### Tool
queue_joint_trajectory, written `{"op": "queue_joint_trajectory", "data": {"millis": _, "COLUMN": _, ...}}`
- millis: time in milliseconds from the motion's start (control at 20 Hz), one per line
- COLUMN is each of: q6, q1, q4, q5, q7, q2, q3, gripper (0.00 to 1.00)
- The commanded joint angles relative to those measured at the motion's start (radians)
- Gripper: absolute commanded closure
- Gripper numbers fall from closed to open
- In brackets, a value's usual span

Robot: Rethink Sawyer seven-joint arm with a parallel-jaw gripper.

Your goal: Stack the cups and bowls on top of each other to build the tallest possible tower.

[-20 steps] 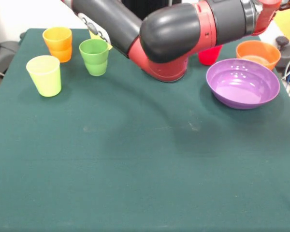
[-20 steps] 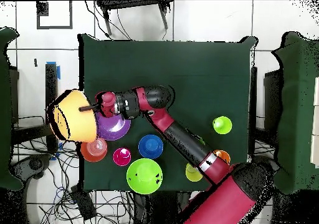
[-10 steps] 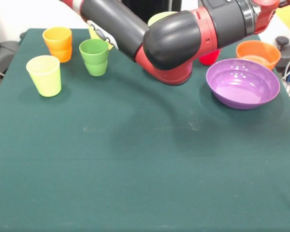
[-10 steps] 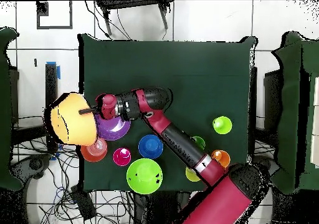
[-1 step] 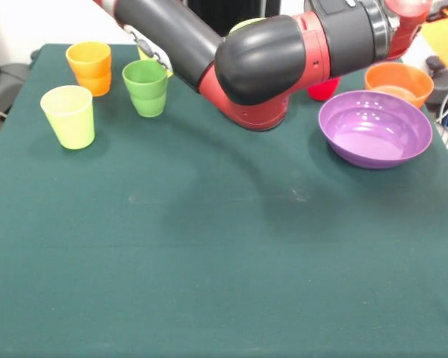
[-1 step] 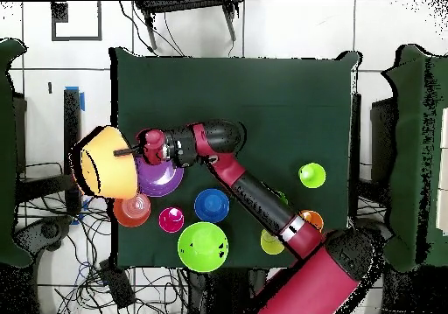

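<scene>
The gripper [image 6: 131, 151] reaches out past the table's edge, and I can't tell how its jaws stand, though the big yellow bowl [image 6: 107, 162] hangs at its tip, tipped on its side with the mouth facing away from the arm [image 6: 249, 192], so it looks carried. Right behind the wrist, on the cloth, sits the purple bowl [image 6: 157, 176], mouth up and empty. To my eye that is what the next move turns on: the yellow bowl is the widest piece and belongs at the bottom, so it wants swinging back over the table [image 5: 209, 283] and righting before anything nests in it. Farther back along the arm lie the red-orange bowl [image 6: 132, 211], pink cup [image 6: 171, 219], blue bowl [image 6: 211, 205] and green bowl [image 6: 202, 246]. The other cups [image 5: 71, 115] stand well apart, beyond the elbow.
</scene>
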State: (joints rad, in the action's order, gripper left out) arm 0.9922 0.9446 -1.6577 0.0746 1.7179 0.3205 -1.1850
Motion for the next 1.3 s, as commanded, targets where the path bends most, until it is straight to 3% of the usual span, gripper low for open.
{"op": "queue_joint_trajectory", "data": {"millis": 50, "q6": -0.182, "q1": -0.078, "q4": 0.136, "q5": 0.003, "q7": 0.233, "q2": -0.158, "q3": 0.2, "gripper": 1.0}}
{"op": "queue_joint_trajectory", "data": {"millis": 250, "q6": -0.223, "q1": -0.107, "q4": 0.123, "q5": 0.037, "q7": 0.258, "q2": -0.198, "q3": 0.243, "gripper": 1.0}}
{"op": "queue_joint_trajectory", "data": {"millis": 600, "q6": -0.25, "q1": -0.084, "q4": 0.04, "q5": 0.074, "q7": 0.261, "q2": -0.21, "q3": 0.245, "gripper": 1.0}}
{"op": "queue_joint_trajectory", "data": {"millis": 1300, "q6": -0.06, "q1": -0.137, "q4": 0.152, "q5": 0.14, "q7": 0.244, "q2": -0.224, "q3": 0.305, "gripper": 1.0}}
